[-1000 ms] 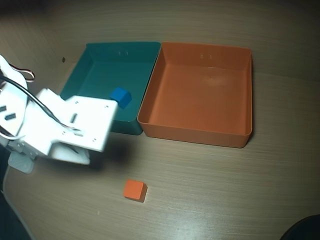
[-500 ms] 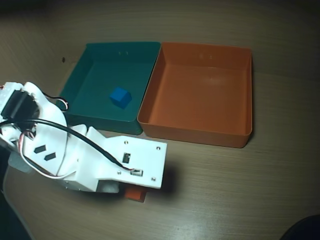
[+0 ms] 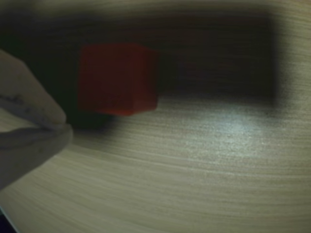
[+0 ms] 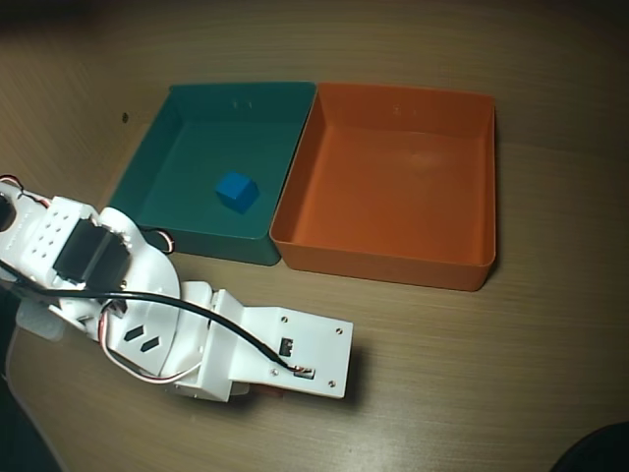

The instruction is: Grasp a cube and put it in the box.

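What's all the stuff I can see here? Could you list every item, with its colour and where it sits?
Orange cube: one, orange, on the table, in shadow in the wrist view; hidden under the arm in the overhead view.
Blue cube: one, blue, inside the teal tray.
Teal tray: one, teal-green, left of the orange tray, walls touching.
Orange tray: one, orange, nothing in it.
Table: one, pale wood grain.
Arm: one, white with black cables, lower left, over the orange cube.
Pincer fingers: white, left edge of the wrist view; two fingers show, tips touching.

White printed arm (image 4: pixel 197 339), black servo, black cable, small screws
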You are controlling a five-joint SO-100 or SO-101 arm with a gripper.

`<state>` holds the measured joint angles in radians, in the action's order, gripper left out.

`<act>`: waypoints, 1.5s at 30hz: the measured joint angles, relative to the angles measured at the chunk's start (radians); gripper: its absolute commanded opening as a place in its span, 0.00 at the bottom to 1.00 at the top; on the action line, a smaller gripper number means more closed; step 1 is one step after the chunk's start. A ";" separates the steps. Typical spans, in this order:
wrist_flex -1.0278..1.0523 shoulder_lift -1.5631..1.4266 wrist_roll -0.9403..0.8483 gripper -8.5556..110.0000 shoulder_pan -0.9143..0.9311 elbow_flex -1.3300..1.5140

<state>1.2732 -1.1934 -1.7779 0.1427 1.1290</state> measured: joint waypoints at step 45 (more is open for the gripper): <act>-0.156 0.216 0.000 0.50 0.018 -0.012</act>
<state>1.1167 -0.9771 -1.7779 0.1611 1.1167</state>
